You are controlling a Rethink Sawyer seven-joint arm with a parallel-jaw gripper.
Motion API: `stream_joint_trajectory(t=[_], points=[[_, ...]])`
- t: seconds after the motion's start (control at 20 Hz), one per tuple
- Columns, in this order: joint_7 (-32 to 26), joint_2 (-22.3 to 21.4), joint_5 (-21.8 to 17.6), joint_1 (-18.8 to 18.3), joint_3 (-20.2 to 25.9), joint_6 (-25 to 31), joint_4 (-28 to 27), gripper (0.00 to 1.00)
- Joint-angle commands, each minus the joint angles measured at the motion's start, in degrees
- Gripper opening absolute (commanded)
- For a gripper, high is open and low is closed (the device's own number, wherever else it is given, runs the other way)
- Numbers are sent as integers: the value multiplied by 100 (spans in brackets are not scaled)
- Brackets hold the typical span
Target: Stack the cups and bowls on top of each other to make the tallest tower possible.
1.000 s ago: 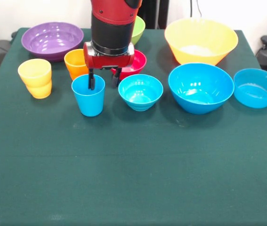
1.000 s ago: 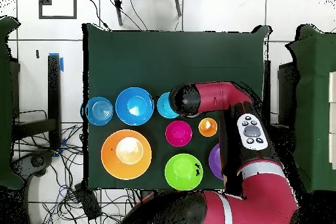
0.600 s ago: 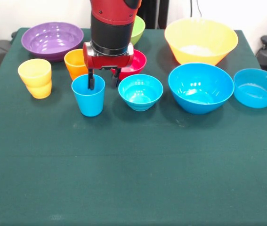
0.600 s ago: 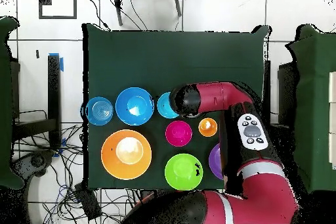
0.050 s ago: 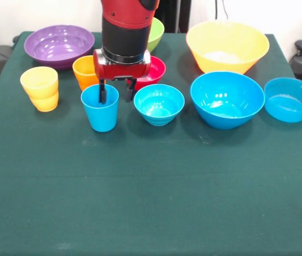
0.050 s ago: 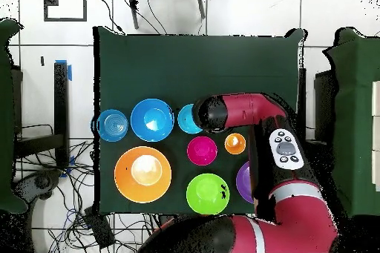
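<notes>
My gripper (image 5: pixel 116 92) hangs open over the blue cup (image 5: pixel 100 113). One finger (image 5: pixel 103 90) dips inside the cup and the other stands outside the cup's right wall. The cup stands upright on the green cloth. An orange cup (image 5: pixel 85 71) sits just behind it, and a yellow cup (image 5: pixel 40 88) stands to the left. The small blue bowl (image 5: pixel 159 104) lies right of the gripper, then a larger blue bowl (image 5: pixel 227 99) and another blue bowl (image 5: pixel 291 99). In the overhead view the arm's head (image 6: pixel 210 114) hides the blue cup.
Along the back stand a purple bowl (image 5: pixel 58 45), a green bowl (image 5: pixel 156 32) partly behind the arm, a red bowl (image 5: pixel 155 69) and the big yellow-orange bowl (image 5: pixel 227 46). The table's cloth (image 5: pixel 151 202) stretches to the front edge.
</notes>
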Motion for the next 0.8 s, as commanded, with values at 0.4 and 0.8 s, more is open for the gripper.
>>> stream_joint_trajectory(t=[0.4, 0.8], points=[[-534, 323, -536, -33, 279, -267, -12, 100], [-475, 348, -586, -16, 214, -347, 16, 100]])
